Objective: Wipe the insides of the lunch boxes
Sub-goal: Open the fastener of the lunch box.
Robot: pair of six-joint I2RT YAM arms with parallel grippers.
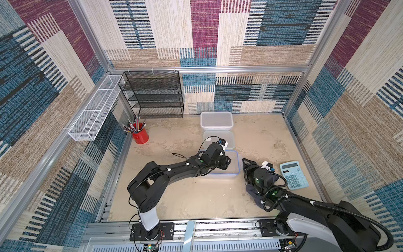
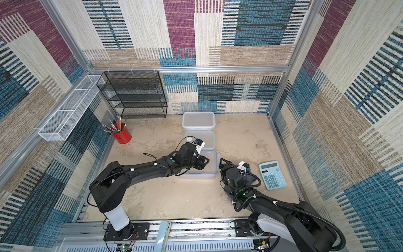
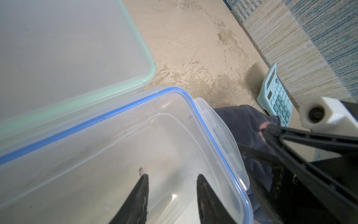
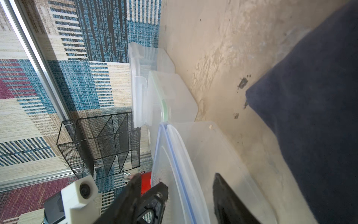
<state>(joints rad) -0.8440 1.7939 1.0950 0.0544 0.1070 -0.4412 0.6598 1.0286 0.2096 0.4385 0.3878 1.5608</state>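
Three lunch boxes stand in a row from back to front: a frosted deep one (image 1: 216,120), a green-rimmed one (image 1: 226,136) and a clear blue-rimmed one (image 1: 234,168). My left gripper (image 3: 172,177) hangs open inside the blue-rimmed box (image 3: 108,116), with nothing between its fingers. My right gripper (image 1: 246,165) is open just outside that box's right wall, turned on its side, and holds nothing. A dark cloth (image 1: 253,193) lies crumpled on the table under the right wrist, and also shows in the right wrist view (image 4: 310,116).
A light blue calculator (image 1: 294,175) lies right of the cloth. A red cup of pencils (image 1: 140,134) stands at the left, with a black mesh shelf (image 1: 152,93) at the back wall and a white wire basket (image 1: 96,109) on the left wall.
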